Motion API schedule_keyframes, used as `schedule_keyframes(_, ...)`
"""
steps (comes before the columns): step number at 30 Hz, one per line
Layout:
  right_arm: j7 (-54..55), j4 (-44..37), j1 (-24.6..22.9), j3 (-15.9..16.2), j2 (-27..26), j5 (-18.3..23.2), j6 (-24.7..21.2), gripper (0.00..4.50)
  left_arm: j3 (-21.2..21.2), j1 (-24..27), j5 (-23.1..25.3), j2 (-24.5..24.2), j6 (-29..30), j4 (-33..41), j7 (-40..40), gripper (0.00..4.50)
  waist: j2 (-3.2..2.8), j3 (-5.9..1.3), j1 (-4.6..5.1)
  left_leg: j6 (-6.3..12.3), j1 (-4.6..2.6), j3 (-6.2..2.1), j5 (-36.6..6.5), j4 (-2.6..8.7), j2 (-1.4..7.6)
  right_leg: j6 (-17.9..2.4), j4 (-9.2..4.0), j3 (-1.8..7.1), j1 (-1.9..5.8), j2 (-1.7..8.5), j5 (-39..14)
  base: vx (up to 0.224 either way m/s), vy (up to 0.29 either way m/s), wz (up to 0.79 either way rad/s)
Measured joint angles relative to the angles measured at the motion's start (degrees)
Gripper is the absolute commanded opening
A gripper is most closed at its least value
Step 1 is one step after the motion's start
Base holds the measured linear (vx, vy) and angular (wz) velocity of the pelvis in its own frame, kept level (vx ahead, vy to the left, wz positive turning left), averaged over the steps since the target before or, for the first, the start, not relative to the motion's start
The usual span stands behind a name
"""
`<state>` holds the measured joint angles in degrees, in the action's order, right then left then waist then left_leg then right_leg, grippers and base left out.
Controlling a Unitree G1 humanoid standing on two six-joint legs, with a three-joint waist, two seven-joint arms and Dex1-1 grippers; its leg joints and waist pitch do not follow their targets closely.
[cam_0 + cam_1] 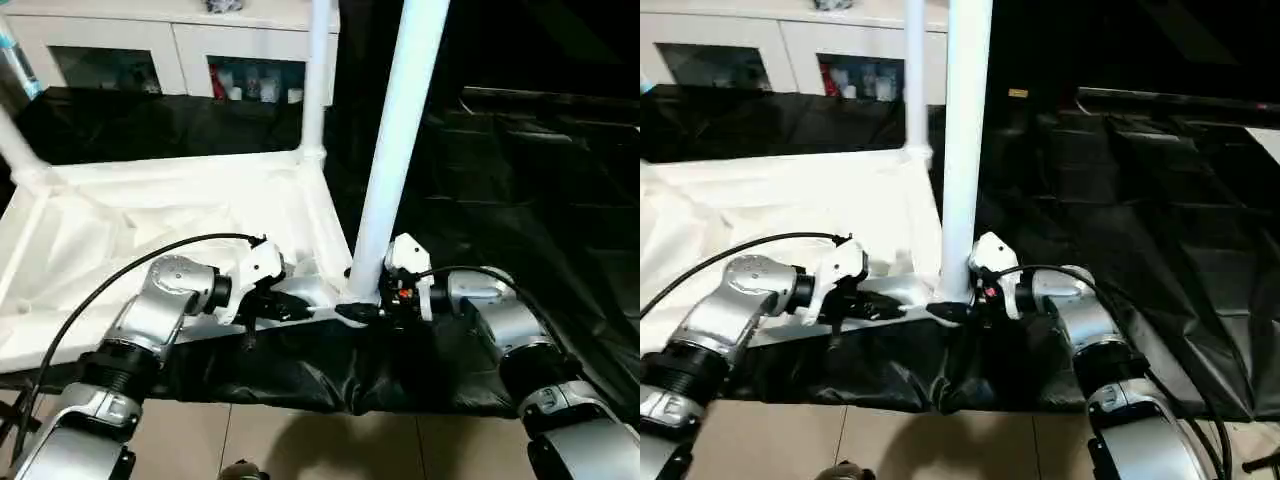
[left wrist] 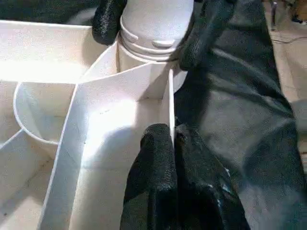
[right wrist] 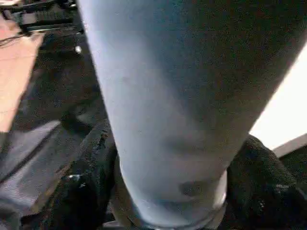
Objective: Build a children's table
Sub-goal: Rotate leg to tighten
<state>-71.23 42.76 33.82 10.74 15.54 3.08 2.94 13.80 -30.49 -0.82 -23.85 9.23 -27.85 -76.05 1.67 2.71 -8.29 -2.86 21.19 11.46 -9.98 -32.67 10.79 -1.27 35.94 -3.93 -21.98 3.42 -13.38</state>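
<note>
On a black-draped bench (image 1: 540,180), the upturned table top (image 1: 150,220) is pinched at its rim by the left gripper (image 2: 171,143), while the right gripper (image 1: 362,310) straddles the corner leg (image 1: 400,130), which might tilt and jam if turned crooked.

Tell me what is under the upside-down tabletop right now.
A black sheet lies under the tabletop, showing past its near edge and right side and draping toward the tiled floor. Whatever supports the sheet and tabletop is covered, so it cannot be seen.
</note>
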Motion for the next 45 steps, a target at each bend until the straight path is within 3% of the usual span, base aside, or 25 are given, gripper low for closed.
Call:
schedule_keyframes(3, -1.3, -0.2, 0.0, 0.5, 0.4, 0.6, -0.2, 2.75, 0.2, 0.1, -0.4, -0.2, 0.7, 0.3, -0.8, 0.0, 0.08, 0.03, -0.05, 0.04, 0.02, 0.0, 0.0, -0.08, 0.0, 0.0, 0.0, 0.01, 0.01, 0.0, 0.0, 0.0, 0.0, 0.0)
schedule_keyframes(11, -0.2, -2.1, -1.3, 0.3, -0.5, 0.7, -2.0, 2.69, 0.3, 0.4, -0.4, -0.3, 1.2, 0.8, -0.2, 0.0, 0.33, 0.09, 0.01, 0.04, -0.03, 0.0, 0.0, -0.1, 0.0, 0.0, 0.09, 0.02, 0.02, 0.01, 0.0, 0.0, 0.0, 0.0)
schedule_keyframes(19, 24.6, 1.4, -1.2, -5.7, -7.4, -0.5, -4.9, 2.67, -1.2, -1.7, 3.5, 5.5, 1.5, -3.7, 14.5, 0.0, 0.49, 0.05, 0.7, -0.28, -1.03, 0.0, 0.2, -0.1, 0.02, 0.3, 0.1, 0.1, 0.75, 0.01, 0.0, 0.0, 0.0, 0.0)
schedule_keyframes(24, 40.9, 3.0, -0.2, -9.3, -11.9, -1.6, -5.9, 2.67, -1.7, -4.2, 5.5, 11.0, 2.0, -7.9, 23.9, 0.0, -0.15, -0.02, 0.92, -0.28, -1.16, 0.0, 0.2, -0.03, -0.13, 0.3, -0.2, 0.2, 1.06, 0.08, -0.1, 0.0, 0.0, 0.0)
schedule_keyframes(25, 42.1, 3.0, -0.2, -9.4, -12.0, -1.7, -5.8, 3.23, -1.7, -4.2, 5.6, 11.5, 2.1, -8.0, 24.5, 0.0, -0.27, -0.09, 0.98, -0.26, -1.16, 0.0, 0.2, -0.02, -0.2, 0.3, -0.21, 0.24, 1.07, 0.12, 0.0, 0.0, 0.0, 0.0)
schedule_keyframes(26, 42.7, 3.1, -0.3, -9.4, -12.1, -1.7, -5.4, 3.23, -1.7, -4.2, 5.6, 11.8, 2.2, -8.0, 24.9, 0.0, -0.32, -0.13, 0.99, -0.24, -1.15, 0.0, 0.1, 0.02, -0.27, 0.3, -0.21, 0.27, 1.07, 0.15, 0.0, 0.0, 0.0, 0.0)
schedule_keyframes(34, 38.8, 2.8, -0.3, -9.2, -11.4, -2.2, -3.8, 3.97, -1.9, -3.6, 5.5, 11.1, 0.8, -6.9, 23.2, 0.0, -0.55, -0.21, 0.99, -0.22, -0.9, -0.01, 0.1, 0.42, -0.25, 0.2, -0.22, 0.21, 0.79, 0.1, 0.0, 0.0, 0.0, 0.0)
schedule_keyframes(39, 28.5, 1.5, -0.9, -6.2, -8.1, -1.6, -2.0, 3.97, -1.7, -1.5, 4.1, 8.2, 0.5, -3.4, 17.8, 0.0, -0.57, -0.22, 1.28, -0.22, -0.4, -0.01, 0.1, 0.39, -0.14, 0.1, -0.14, 0.14, 0.31, 0.03, 0.0, 0.0, 0.0, 0.0)
schedule_keyframes(45, 13.9, -1.2, -2.1, -3.6, -3.8, -0.1, -1.0, 3.97, -1.5, -0.1, 1.9, 4.8, 0.2, -1.0, 10.1, 0.0, -0.67, -0.15, 0.61, -0.12, -0.02, -0.01, 0.1, 0.12, -0.07, 0.1, -0.02, 0.09, 0.01, 0.02, 0.0, 0.0, 0.0, 0.0)
